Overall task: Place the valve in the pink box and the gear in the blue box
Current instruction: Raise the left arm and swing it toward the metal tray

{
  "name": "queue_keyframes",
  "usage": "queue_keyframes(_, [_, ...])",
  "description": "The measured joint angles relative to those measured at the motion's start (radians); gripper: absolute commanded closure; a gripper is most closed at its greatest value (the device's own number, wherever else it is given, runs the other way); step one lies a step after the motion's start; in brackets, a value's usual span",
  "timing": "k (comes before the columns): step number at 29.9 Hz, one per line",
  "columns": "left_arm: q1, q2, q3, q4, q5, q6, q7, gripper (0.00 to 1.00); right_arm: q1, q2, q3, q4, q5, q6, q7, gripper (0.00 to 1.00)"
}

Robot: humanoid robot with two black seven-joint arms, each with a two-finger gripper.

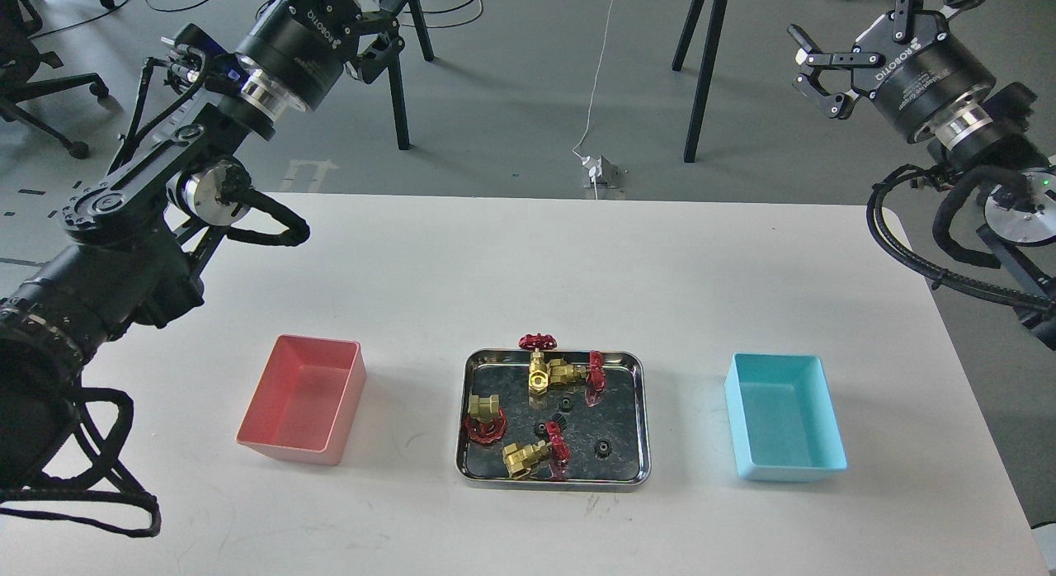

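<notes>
Several brass valves with red handwheels lie in a steel tray (643, 411) at the table's front centre. One valve (538, 370) stands at the tray's back edge, another (487, 413) lies at its left, and a third (528, 456) is at the front. Three small black gears are among them: one gear (565, 403) mid-tray, one (540, 428) beside it, one (603, 449) front right. The pink box (304, 398) sits left of the tray and the blue box (785, 427) right; both look empty. My left gripper (363, 15) and right gripper (870, 31) hang high above the table's far corners, open and holding nothing.
The white table's (528, 262) far edge borders a grey floor with black stand legs (701, 73) and a white cable with plug (596, 170). My left arm (148, 213) overhangs the left table edge; right arm cables (924, 246) hang off the right edge.
</notes>
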Motion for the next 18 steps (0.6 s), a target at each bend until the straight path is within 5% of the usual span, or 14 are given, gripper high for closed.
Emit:
queue_keyframes(10, [0.024, 0.022, -0.044, 0.052, -0.188, 0.0, 0.0, 0.0, 0.058, 0.022, 0.089, -0.022, 0.014, -0.003, 0.001, 0.0])
queue_keyframes(18, [0.009, -0.037, -0.122, -0.133, -0.27, 0.0, 0.0, 0.0, 0.21, 0.009, 0.092, -0.07, 0.017, -0.251, -0.002, 0.0])
